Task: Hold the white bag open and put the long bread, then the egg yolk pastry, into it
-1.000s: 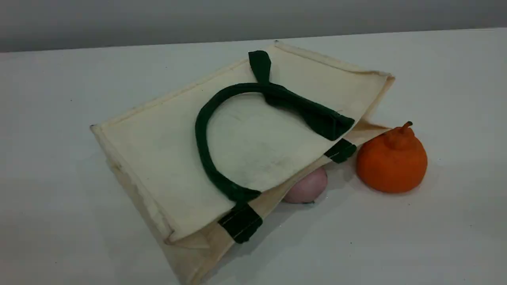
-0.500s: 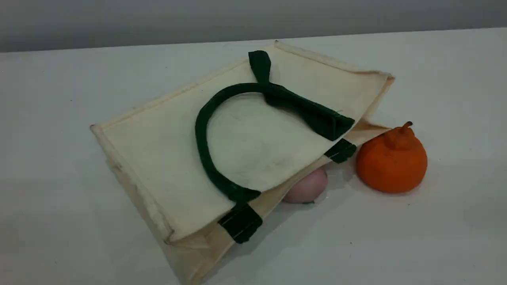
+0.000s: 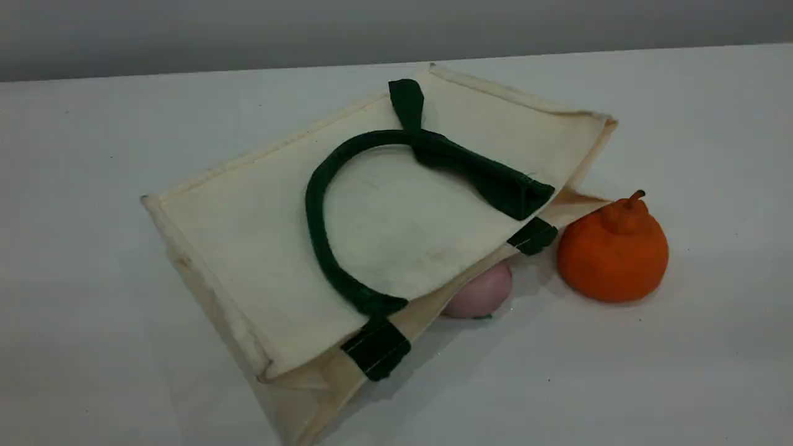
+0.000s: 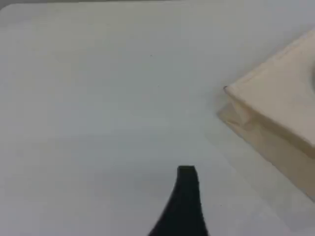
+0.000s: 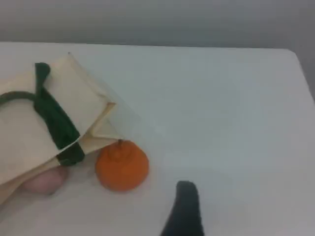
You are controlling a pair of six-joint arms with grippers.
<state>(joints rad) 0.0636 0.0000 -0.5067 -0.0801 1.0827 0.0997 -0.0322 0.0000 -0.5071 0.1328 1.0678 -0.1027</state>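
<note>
Flat cream canvas white bag (image 3: 248, 248), looped dark-green fabric handle (image 3: 314, 214)

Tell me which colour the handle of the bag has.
Dark green. The handle on the cream bag shows best in the scene view.

The bag (image 3: 260, 248) lies flat on the table (image 3: 681, 371), ball (image 3: 480, 294) at its mouth, fruit (image 3: 613, 251) just right.
</note>
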